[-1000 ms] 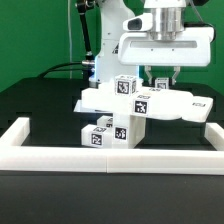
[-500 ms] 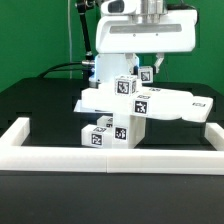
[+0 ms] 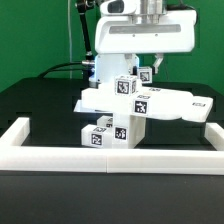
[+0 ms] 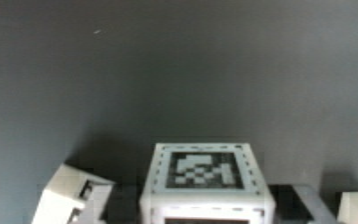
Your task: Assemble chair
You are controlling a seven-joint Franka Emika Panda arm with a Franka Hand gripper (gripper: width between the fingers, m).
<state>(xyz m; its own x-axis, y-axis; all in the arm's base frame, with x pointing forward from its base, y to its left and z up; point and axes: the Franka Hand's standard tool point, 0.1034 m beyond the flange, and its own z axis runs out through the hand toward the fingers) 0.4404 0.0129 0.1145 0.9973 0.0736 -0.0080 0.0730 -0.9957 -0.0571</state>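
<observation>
While the gripper point(image 3: 148, 68) hangs over the table point(image 3: 40, 100), it's pinched closed around a small tagged white block point(image 3: 146, 74).
Half-built chair point(image 3: 128, 108) sits mid-table just behind the front border rail point(image 3: 110, 158), flat slab sticking out toward the exterior view's right; wrist cam shows a tagged block face point(image 4: 206, 168) up close.

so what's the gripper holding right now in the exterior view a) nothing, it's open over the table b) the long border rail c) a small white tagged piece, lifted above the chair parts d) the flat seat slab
c: the gripper is shut on a small white tagged piece, held up above the stacked chair parts, while the border rail lies on the table.
</observation>
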